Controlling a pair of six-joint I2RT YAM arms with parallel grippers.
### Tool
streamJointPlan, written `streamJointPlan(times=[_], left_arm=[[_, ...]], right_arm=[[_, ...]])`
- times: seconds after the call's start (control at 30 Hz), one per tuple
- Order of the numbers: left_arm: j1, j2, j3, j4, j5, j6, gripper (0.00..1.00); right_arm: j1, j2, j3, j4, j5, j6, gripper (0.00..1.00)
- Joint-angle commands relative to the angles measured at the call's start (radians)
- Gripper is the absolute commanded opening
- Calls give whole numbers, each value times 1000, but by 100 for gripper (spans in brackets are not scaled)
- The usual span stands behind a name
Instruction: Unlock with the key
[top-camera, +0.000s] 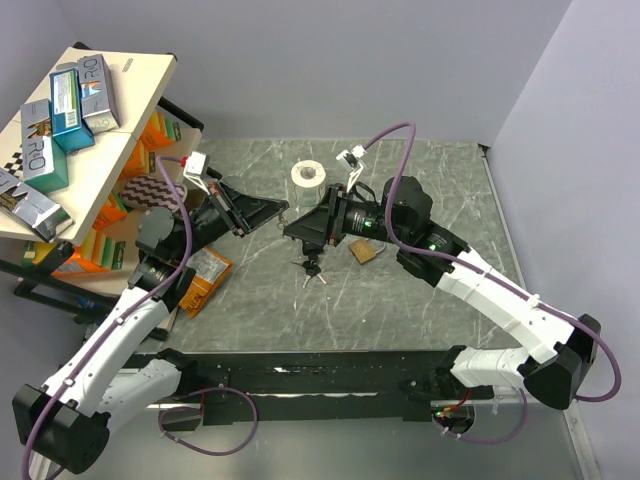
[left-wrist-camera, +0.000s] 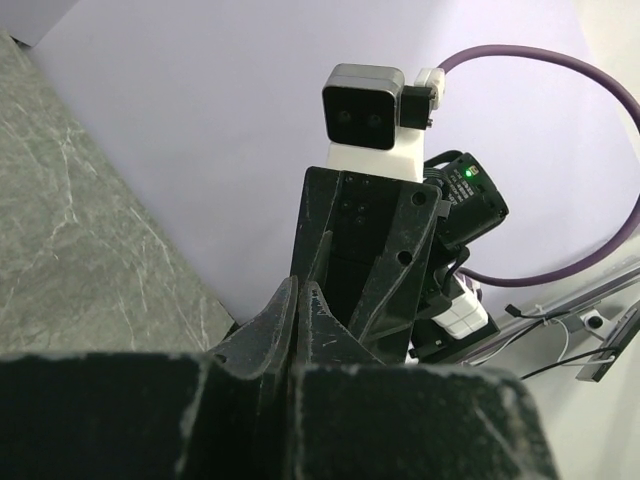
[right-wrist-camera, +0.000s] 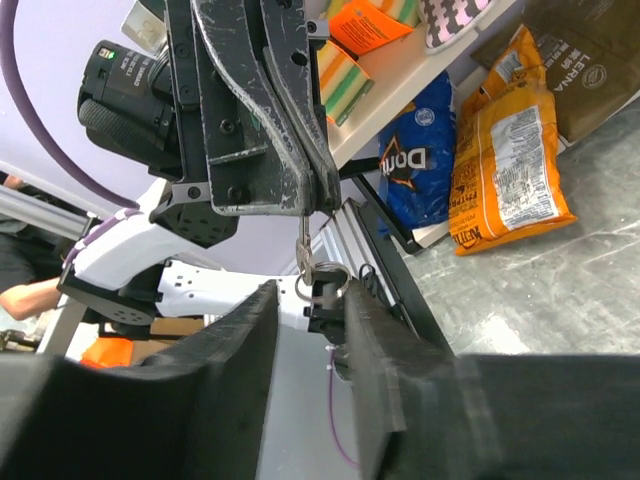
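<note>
In the right wrist view my left gripper (right-wrist-camera: 305, 205) is shut, and a silver key (right-wrist-camera: 303, 245) hangs from its fingertips with a ring (right-wrist-camera: 326, 273). My right gripper (right-wrist-camera: 310, 292) is open. Its fingers stand either side of the ring, which is close to the right finger. In the top view the two gripper tips (top-camera: 284, 213) (top-camera: 292, 233) meet above the table's middle. A bunch of black-headed keys (top-camera: 312, 270) shows just below them, apparently lying on the table. A brass padlock (top-camera: 363, 253) lies under the right wrist. The left wrist view shows its fingers (left-wrist-camera: 295, 300) closed, with the key hidden.
A white tape roll (top-camera: 308, 174) lies at the back of the table. An orange snack bag (top-camera: 207, 276) lies near the left arm. A tilted shelf unit (top-camera: 120, 130) with boxes stands at the left. Blue (right-wrist-camera: 425, 160) and orange (right-wrist-camera: 505, 130) bags lie beneath it.
</note>
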Motion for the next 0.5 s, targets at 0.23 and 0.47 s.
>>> streamJointPlan(times=[0.23,0.47], left_arm=[[-14,23,4,69,24,4,1],[-17,38,8,68,24,4,1]], right_arm=[[-4,25,65,74,-18,-12,28],[-2,36,69,80,-21,-18,5]])
